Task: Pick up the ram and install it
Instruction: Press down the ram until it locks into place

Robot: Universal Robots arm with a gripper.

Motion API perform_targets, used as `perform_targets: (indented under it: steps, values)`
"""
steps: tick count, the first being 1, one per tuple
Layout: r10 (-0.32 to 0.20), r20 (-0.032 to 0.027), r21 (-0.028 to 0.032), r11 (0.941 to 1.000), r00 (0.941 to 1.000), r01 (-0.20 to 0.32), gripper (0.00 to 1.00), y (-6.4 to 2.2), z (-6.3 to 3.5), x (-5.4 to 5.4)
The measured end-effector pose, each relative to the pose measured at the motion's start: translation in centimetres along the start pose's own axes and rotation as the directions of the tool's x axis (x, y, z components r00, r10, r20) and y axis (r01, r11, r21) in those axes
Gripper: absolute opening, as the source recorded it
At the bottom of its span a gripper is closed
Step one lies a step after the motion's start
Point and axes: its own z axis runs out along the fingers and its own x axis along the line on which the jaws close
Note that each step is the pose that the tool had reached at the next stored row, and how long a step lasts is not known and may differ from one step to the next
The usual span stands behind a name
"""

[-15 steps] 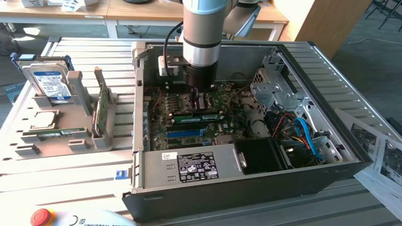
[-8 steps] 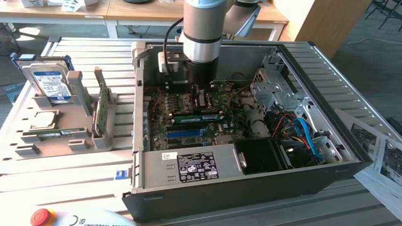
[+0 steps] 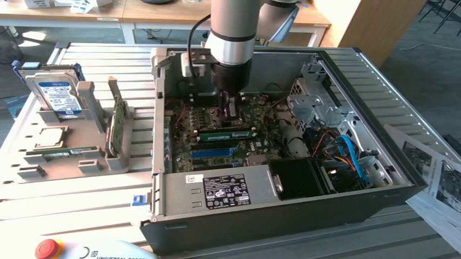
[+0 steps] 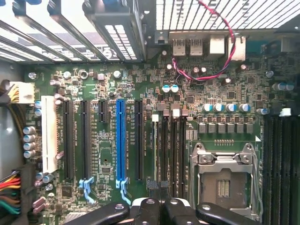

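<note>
**A:** Two alike. One ram (image 3: 226, 135) stands on edge on the motherboard, just on the far side of the blue slot (image 3: 216, 152). The second stick (image 3: 68, 152) stands on edge in the holder tray (image 3: 94, 162) on the worktop (image 3: 94, 189), at the exterior view's left.

**B:** End effector?

**A:** The end effector (image 3: 230, 113) is low inside the case, just above and beyond the standing ram. Its fingers (image 4: 150, 211) are clenched together and I see nothing green between them. Whether they touch the stick's top edge, I cannot tell.

**B:** Why clenched?

**A:** My guess is that closed tips make one blunt face for bearing down on a thin edge. Standing on edge is the only way the stick fits a slot.

**B:** Room?

**A:** It is tight. The case wall (image 3: 160, 108) is at the exterior view's left and the power supply (image 3: 216, 191) is on the near side. The CPU socket (image 4: 224, 180) sits beside the memory slots. Straight up is open.
</note>
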Motion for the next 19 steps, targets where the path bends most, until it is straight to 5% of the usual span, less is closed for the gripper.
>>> perform_targets:
  steps: [19]
  values:
    - [0.000, -0.0005, 0.0000, 1.0000, 1.0000, 0.000, 0.11, -0.13, -3.69, 0.2]
